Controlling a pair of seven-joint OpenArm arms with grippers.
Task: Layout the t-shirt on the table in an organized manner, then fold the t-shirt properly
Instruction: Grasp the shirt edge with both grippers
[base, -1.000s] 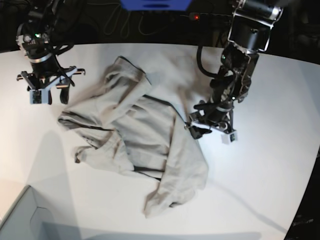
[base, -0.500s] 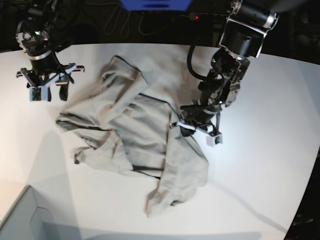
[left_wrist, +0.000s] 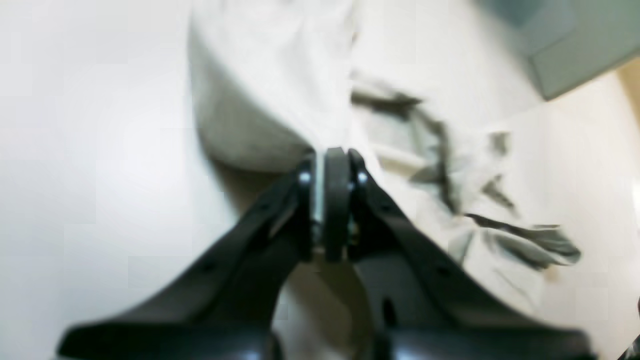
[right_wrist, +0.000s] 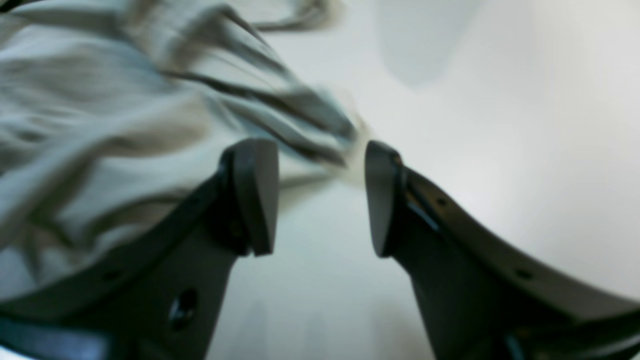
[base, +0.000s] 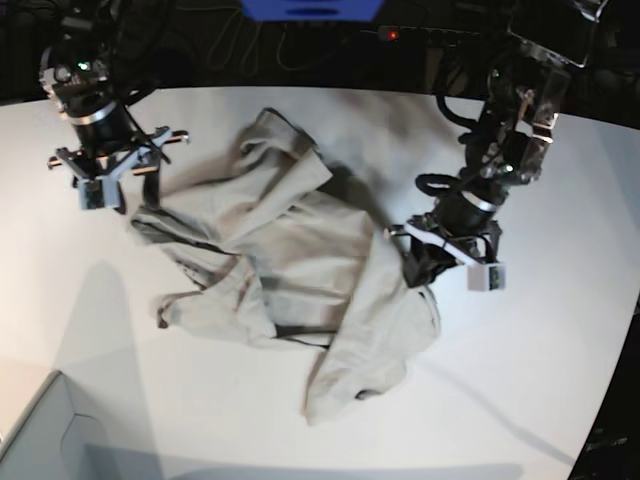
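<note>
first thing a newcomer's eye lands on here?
The crumpled t-shirt heaped mid-table, sleeves and hem bunched unevenly. Next, the left gripper at the shirt's right edge in the base view, jaws shut on a fold of cloth. The right gripper hangs open at the shirt's far-left edge, holding nothing.

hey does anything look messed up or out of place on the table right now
Yes: the t-shirt lies crumpled mid-table, folded over itself with sleeves bunched. The left gripper pinches its edge; the right gripper hangs open beside it.
</note>
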